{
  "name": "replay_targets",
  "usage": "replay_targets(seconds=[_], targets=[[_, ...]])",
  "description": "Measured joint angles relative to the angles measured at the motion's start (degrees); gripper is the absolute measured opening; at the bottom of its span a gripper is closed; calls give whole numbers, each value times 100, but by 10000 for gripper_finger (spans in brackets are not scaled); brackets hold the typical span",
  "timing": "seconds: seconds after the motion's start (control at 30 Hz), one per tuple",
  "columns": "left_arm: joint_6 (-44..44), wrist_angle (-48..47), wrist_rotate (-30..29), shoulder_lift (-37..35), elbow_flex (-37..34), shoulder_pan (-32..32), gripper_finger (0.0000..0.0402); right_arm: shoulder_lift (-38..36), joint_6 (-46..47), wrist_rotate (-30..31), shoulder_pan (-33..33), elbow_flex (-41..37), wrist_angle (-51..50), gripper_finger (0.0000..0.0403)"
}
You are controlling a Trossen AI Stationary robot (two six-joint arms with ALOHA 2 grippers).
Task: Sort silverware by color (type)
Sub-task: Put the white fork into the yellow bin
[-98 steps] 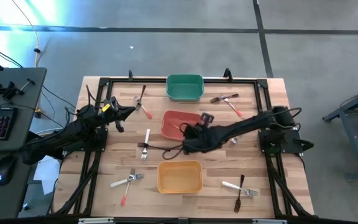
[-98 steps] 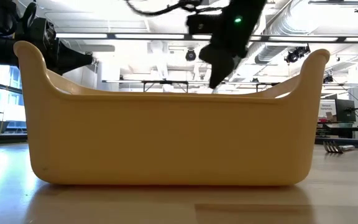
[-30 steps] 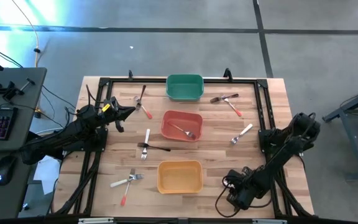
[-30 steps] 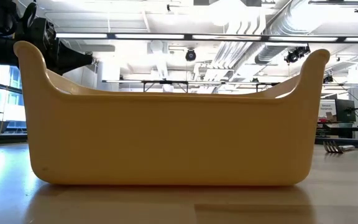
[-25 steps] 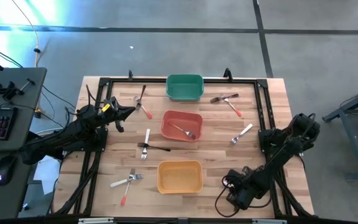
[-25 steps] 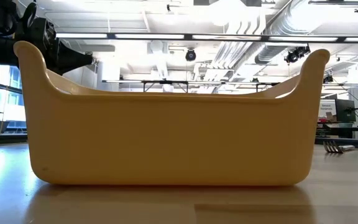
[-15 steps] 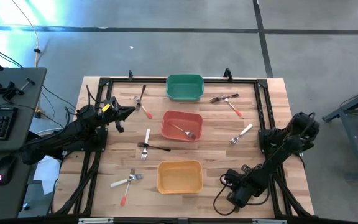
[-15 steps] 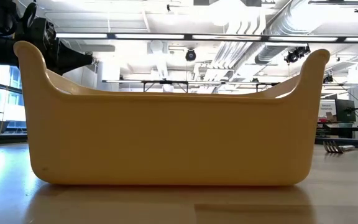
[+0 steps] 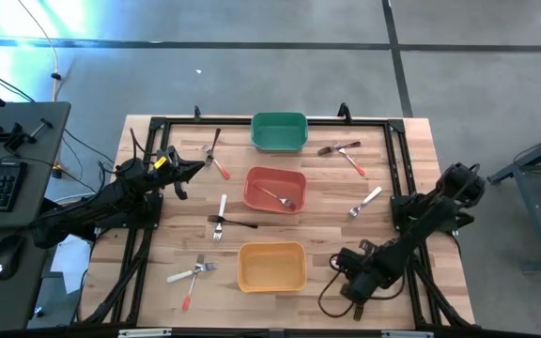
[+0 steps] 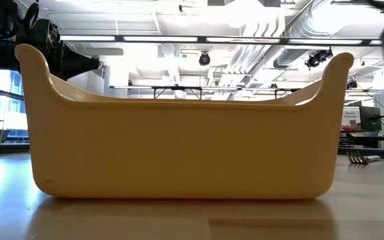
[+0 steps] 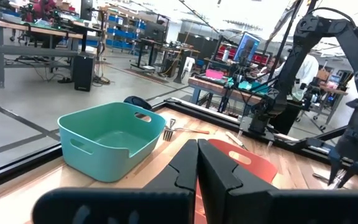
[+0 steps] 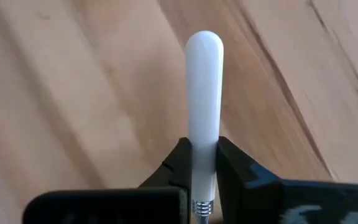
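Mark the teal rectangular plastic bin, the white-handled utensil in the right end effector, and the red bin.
teal rectangular plastic bin (image 11: 98, 146), left wrist view, front wall
white-handled utensil (image 12: 204, 93), right wrist view, handle
red bin (image 9: 259, 178), high view, rim

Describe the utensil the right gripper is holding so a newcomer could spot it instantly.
Start at the yellow bin near the table's front edge; the right gripper sits just to its right. Its fingers are shut on a white-handled utensil, gripped near the metal neck. The dark fork beside it has no white handle.

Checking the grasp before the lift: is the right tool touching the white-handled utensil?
Touching. The right wrist view shows the right tool shut on the white-handled utensil, both fingers pressed against its handle with no gap.
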Motion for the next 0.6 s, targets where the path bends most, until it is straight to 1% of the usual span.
replay_targets(seconds=[0.33, 0.43, 0.6], targets=[[-2, 0, 2, 0, -1, 0, 0, -467, 0, 72, -19, 99, -124, 15], [-1, 0, 2, -1, 0, 0, 0, -498, -184, 255, -106, 432, -272, 15], [-2, 1, 0, 0, -1, 0, 0, -500, -357, 449, -304, 1239, -642, 14]])
